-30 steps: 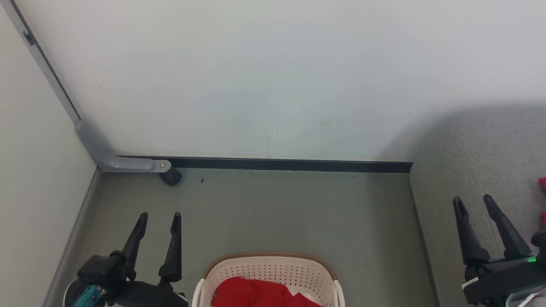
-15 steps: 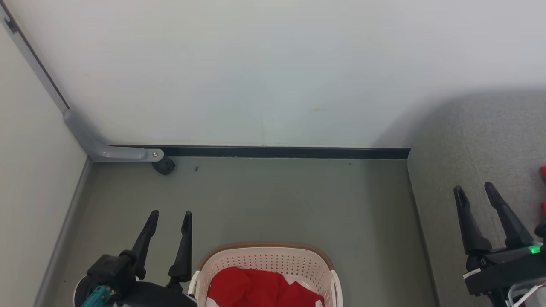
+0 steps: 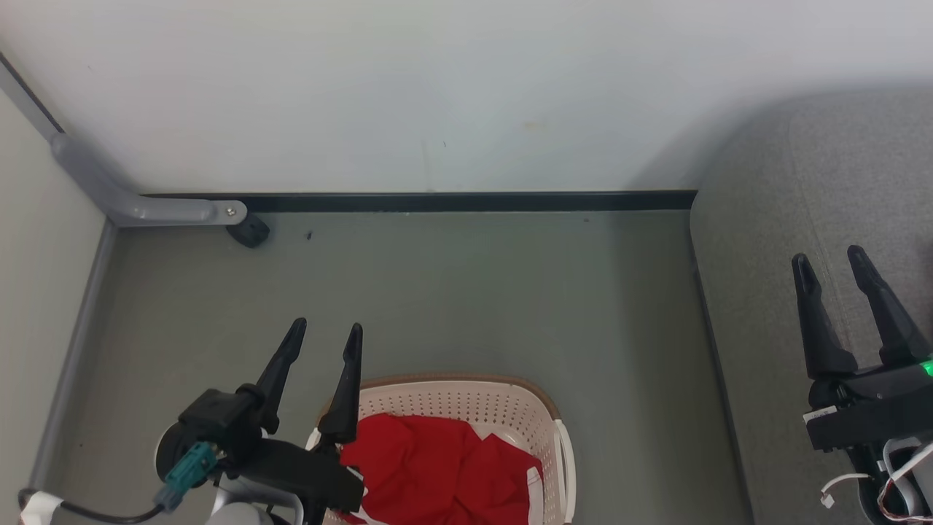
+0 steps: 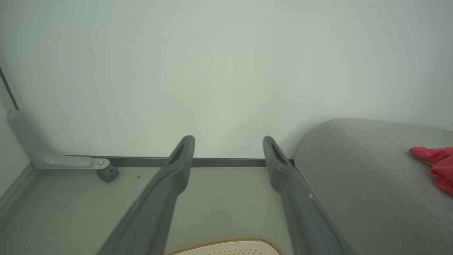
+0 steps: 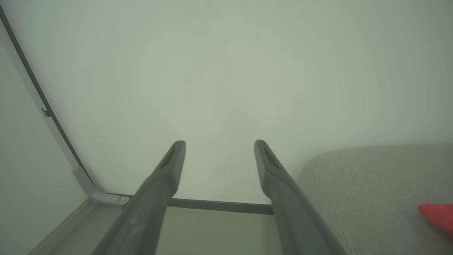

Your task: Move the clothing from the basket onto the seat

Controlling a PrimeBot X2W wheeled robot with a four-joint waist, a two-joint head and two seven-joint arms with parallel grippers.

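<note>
Left hand (image 3: 326, 326) shifted toward basket (image 3: 474, 399); wrist view reveals red cloth (image 4: 436, 165).

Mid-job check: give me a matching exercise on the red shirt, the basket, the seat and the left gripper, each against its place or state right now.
Things:
1. bright red fabric shirt
2. cream-white perforated plastic basket with brown rim
3. large grey fabric seat
4. left gripper

Places or states:
a. standing on the grey-green floor
b. open, holding nothing
c. crumpled inside the basket
d. at the right of the head view

Pairs: 1-c; 2-a; 3-d; 4-b.
</note>
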